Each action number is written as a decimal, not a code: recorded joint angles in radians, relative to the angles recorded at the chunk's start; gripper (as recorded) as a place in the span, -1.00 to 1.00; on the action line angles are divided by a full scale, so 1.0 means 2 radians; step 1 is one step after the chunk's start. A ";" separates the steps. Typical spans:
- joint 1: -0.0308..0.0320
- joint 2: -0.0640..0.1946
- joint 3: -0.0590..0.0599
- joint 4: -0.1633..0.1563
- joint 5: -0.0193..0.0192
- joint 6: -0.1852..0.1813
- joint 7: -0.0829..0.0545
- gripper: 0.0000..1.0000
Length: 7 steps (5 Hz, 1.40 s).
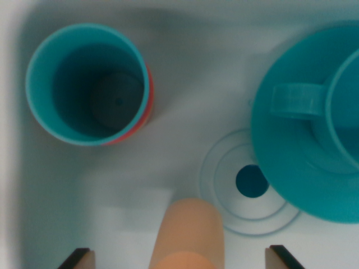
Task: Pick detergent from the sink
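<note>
Gripper (178, 259) spread wide, your two fingertips (78, 259) straddling the orange detergent bottle (189, 235), standing in the white sink (168, 67) between teal cup (84, 84) and plate (291, 168)

The plate (291, 168) runs off the wrist view's right edge and covers part of the drain ring (235, 185). The mug (336, 112) on it is cut off there too. The orange bottle (190, 235) is cropped by the bottom edge, and its outline is soft. Only two fingertips (78, 259) of the gripper (180, 259) show at the bottom. The whole view is slightly blurred.
</note>
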 joint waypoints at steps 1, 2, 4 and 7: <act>0.0000 0.000 0.000 0.000 0.0000 0.000 0.000 -1.00; 0.0000 0.000 0.000 -0.001 -0.0001 -0.001 0.000 -1.00; 0.0000 0.000 0.000 -0.001 -0.0001 -0.001 0.000 -1.00; 0.0000 0.000 0.000 -0.001 -0.0001 -0.001 0.000 1.00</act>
